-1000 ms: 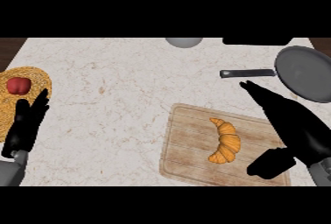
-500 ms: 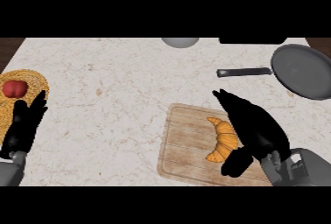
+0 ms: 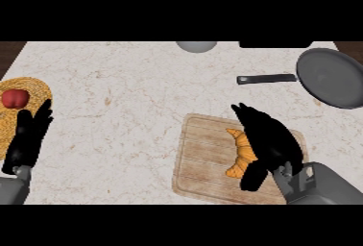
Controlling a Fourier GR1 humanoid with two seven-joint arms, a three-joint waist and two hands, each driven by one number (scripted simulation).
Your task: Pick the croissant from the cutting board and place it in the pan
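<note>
— How is the right hand (image 3: 266, 141) posed?
— It is laid flat low at the view's right, its fingers stretched straight toward the upper left and its thumb pointed down. The grey forearm (image 3: 319, 185) is seen entering from the lower right corner.

— And the left hand (image 3: 28, 137)?
— It is held open and resting near the left edge, fingers straight and pointed up. Only a small part of its grey forearm (image 3: 13, 187) is shown at the lower left corner.
</note>
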